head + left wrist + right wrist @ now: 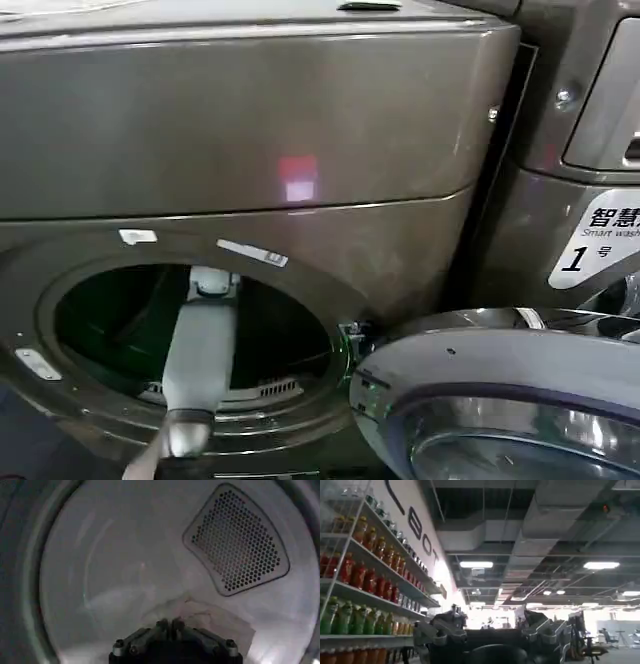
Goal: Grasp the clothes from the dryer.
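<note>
The dryer [250, 130] is the bronze-grey machine with its round drum mouth [190, 330] open. Its grey-rimmed glass door [500, 400] is swung out at the lower right. My left arm [200, 350] reaches in through the mouth. Inside the drum, the clothes [215, 620], a small wrinkled pale bundle, lie on the drum wall below the perforated vent [237, 540]. My left gripper [171, 625] has its fingertips pressed together at the near edge of that fabric. My right gripper [490, 627] is open, held away from the machine and facing the room.
A second machine with a white "1" sticker [590, 250] stands to the right, behind the open door. Beyond the right gripper are shelves of bottles [365, 585] and a ceiling with lights [476, 564].
</note>
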`<state>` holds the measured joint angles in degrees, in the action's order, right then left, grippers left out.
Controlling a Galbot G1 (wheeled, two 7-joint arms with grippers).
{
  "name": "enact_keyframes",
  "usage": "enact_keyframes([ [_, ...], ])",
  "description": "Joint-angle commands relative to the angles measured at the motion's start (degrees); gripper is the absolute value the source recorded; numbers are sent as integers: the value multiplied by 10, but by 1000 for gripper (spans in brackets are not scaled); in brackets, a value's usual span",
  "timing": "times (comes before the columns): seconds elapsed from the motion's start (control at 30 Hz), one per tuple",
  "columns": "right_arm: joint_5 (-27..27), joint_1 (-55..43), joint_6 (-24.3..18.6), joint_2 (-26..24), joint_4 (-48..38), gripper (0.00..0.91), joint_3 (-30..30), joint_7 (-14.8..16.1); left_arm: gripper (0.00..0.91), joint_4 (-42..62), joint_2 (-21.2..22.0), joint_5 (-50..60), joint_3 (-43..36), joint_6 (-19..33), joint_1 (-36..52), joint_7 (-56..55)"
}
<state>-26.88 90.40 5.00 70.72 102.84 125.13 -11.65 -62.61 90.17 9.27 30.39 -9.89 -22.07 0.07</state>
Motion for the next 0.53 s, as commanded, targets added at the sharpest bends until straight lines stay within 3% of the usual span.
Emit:
enact_keyframes([
  [0.03, 3, -2, 22, -10, -20, 907, 21, -32, 0, -14, 0, -29, -4, -4, -11, -31],
  [0.53, -5, -1, 44, -9, -2, 907, 25, -30, 0, -8, -6, -29, -6, 3, -6, -30],
])
